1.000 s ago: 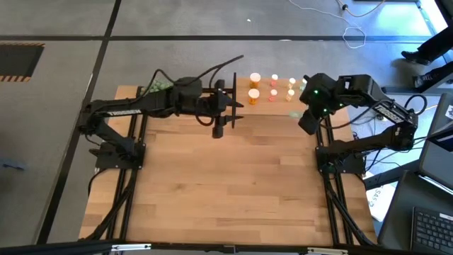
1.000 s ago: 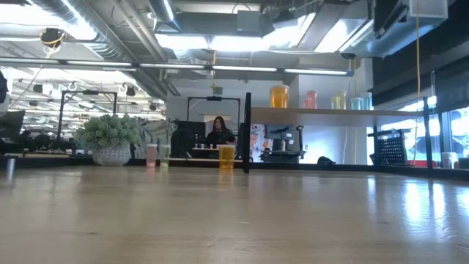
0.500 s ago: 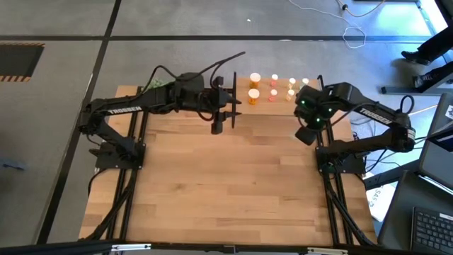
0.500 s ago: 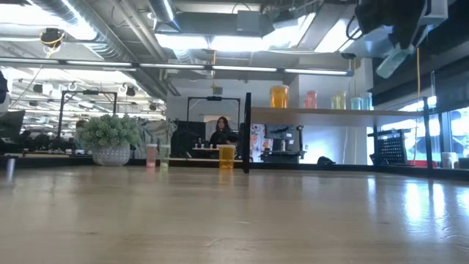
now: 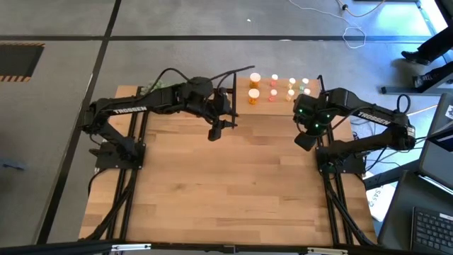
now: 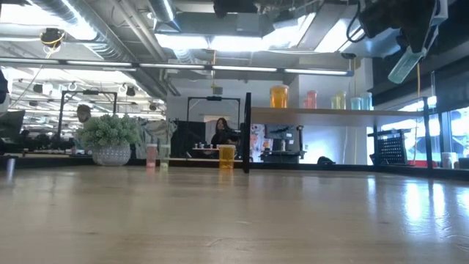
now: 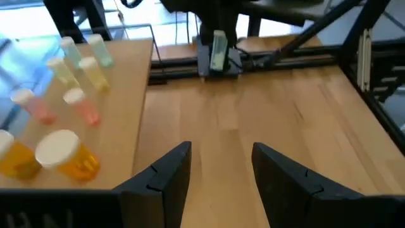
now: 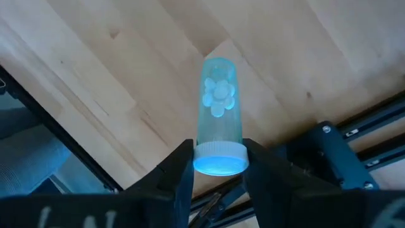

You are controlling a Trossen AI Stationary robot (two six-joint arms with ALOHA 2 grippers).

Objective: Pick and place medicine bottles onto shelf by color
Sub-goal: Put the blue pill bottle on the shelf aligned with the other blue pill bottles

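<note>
On the high view's left, my left gripper (image 5: 215, 131) has drifted back from the shelf (image 5: 279, 99), its fingers (image 7: 166, 174) apart and empty. At right, my right gripper (image 5: 306, 134) has swung down to the table's right edge, clamped on a blue-green bottle (image 8: 218, 114). It still needs shelving with its colour. A plant and bottles stand at the back of the tabletop (image 5: 226, 184); a person (image 6: 220, 132) sits far behind.

Grey floor (image 5: 56, 21), bright ceiling lights (image 6: 220, 40)
</note>
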